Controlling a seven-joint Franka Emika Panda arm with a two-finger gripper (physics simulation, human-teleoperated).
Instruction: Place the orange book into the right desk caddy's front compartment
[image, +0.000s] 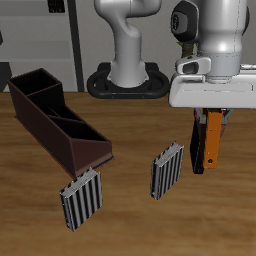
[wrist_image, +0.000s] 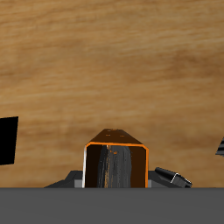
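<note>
The orange book (image: 213, 142) hangs upright above the table, its darker end pointing down. My gripper (image: 210, 124) is shut on the book's upper part. In the wrist view the book's end (wrist_image: 114, 163) fills the space between the jaws, with bare wood beneath it. The right desk caddy (image: 45, 128), a long dark maroon box with inner dividers, lies slantwise on the table, well away from the gripper across the table. Its compartments look empty from here.
Two grey-and-black striped slabs stand on the table: one (image: 81, 198) just in front of the caddy's near end, the other (image: 167, 170) between the caddy and the held book. A black shape (wrist_image: 7, 140) shows at the wrist view's edge.
</note>
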